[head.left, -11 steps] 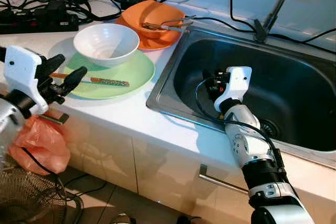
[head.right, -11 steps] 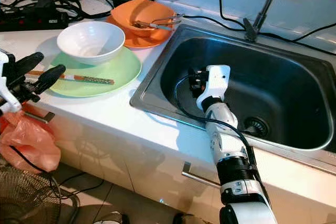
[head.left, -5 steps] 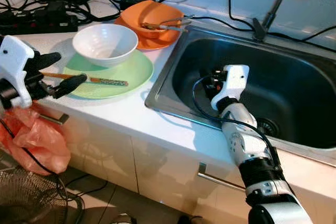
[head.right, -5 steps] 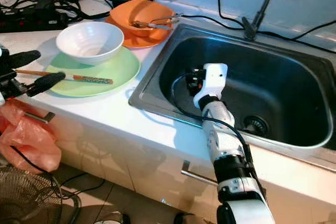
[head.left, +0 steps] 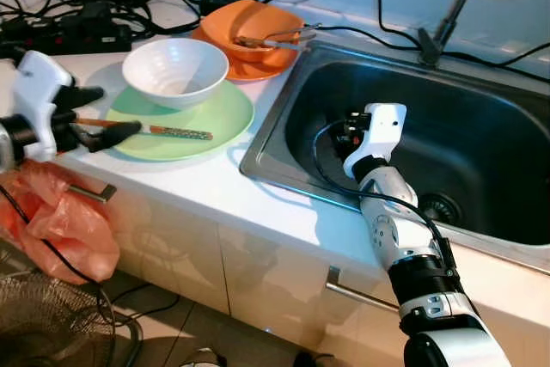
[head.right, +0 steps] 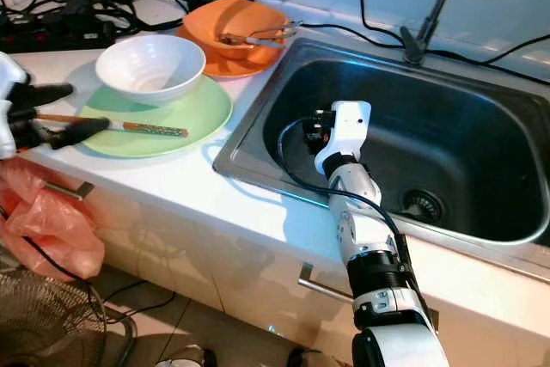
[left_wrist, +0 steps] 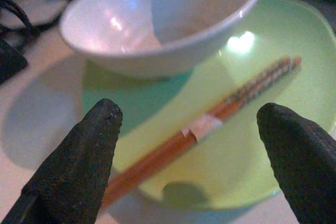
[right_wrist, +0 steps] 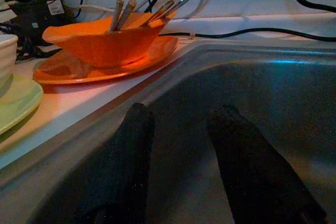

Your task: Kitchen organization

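the left gripper reaches in level from the robot's left side, its two black fingers spread wide apart and pointing toward the right. the right arm stretches forward and up from the lower edge, wrist bent, and the right gripper points ahead with its fingers parted by a narrow gap.

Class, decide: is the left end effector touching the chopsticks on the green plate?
Apart. The left wrist view shows the left end effector open, with a clear gap between the right-hand finger and the chopsticks on the green plate.
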Tool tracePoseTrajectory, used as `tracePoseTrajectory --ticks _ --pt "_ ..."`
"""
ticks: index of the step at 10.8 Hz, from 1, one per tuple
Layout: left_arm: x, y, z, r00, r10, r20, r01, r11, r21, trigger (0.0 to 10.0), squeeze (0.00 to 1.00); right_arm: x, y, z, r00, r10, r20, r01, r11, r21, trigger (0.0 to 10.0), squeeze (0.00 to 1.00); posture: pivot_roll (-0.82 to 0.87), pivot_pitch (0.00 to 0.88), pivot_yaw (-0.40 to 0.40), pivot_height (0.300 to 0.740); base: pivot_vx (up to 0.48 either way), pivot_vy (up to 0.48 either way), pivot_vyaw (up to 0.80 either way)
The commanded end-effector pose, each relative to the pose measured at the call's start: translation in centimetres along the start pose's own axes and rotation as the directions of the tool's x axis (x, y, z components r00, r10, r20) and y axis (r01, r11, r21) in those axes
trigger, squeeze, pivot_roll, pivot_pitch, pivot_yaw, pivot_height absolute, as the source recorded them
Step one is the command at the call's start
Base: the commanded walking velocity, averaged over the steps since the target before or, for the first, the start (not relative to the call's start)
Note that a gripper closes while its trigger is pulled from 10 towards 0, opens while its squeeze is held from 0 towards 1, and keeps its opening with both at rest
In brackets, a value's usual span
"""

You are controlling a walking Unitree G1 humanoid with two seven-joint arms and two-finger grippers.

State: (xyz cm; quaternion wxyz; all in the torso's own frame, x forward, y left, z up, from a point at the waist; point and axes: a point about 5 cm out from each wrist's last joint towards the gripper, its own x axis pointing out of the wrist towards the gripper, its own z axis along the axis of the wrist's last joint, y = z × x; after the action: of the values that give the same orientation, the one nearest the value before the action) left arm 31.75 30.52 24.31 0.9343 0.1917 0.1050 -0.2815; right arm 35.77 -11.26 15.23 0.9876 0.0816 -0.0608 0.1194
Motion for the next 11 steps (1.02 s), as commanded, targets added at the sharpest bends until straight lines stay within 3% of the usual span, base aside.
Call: tracePoseTrajectory --ticks 1,4,9,11 --pt "0.4 -0.1 0.1 0.999 -0.047 -0.016 0.048 0.999 0.019 10.0 0.0 -0.4 -0.4 -0.9 0.999 -0.022 -0.034 0.022 1.0 0.01 10.0 0.0 0.11 0.092 -0.005 0.74 0.0 0.0 0.0" --pt "1.8 0.1 -0.4 0.989 -0.146 -0.038 0.145 0.989 -0.015 10.0 0.0 -0.4 -0.4 -0.9 0.999 -0.028 -0.027 0.028 1.0 0.013 10.0 0.0 0.11 0.092 0.003 0.74 0.0 0.0 0.0" --pt "2.7 0.1 -0.7 0.983 -0.171 -0.064 0.17 0.985 -0.022 10.0 0.0 -0.4 -0.3 -0.9 0.999 -0.029 -0.024 0.029 0.999 0.014 10.0 0.0 0.1 0.085 0.016 0.74 0.0 0.0 0.0" --pt "4.1 -0.4 -0.2 0.968 -0.223 -0.115 0.227 0.974 0.02 10.0 0.0 -0.7 -0.3 -1.1 0.999 -0.031 -0.024 0.032 0.999 0.014 10.0 0.0 0.09 0.075 0.029 0.74 0.0 0.0 0.0"
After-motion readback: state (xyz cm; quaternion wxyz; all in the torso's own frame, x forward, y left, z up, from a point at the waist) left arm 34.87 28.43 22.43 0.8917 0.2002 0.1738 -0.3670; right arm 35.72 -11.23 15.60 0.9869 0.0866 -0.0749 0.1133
